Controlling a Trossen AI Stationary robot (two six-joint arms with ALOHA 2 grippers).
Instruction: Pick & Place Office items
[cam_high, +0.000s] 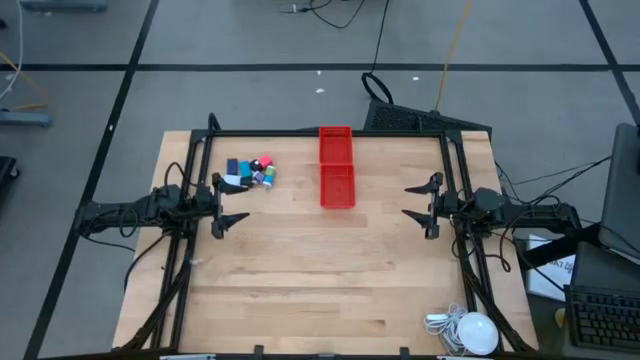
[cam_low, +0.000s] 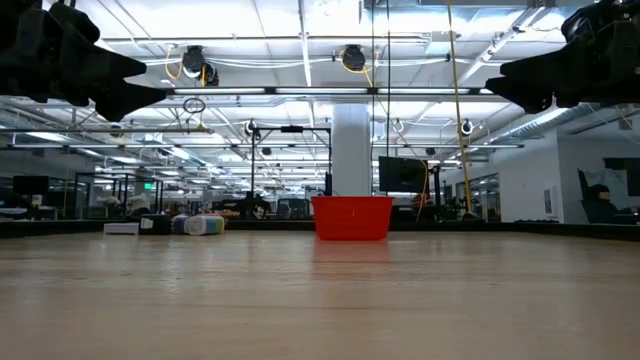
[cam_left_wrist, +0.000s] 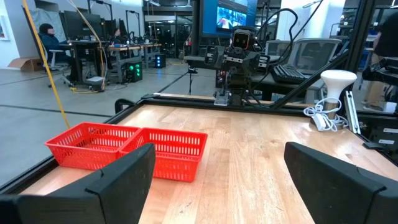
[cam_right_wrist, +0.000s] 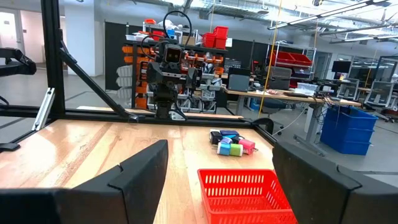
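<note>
Office items (cam_high: 251, 172): small coloured pieces bunched on the table, just beside the left gripper, apart from the red tray (cam_high: 336, 167).
Handling: likely light, rigid, smooth; could skid or scatter if nudged.
Hold: pinch one outer piece across its flat sides.
Left gripper (cam_high: 226, 203): wide, empty.
Right gripper (cam_high: 420, 200): wide, empty, across the table.
</note>
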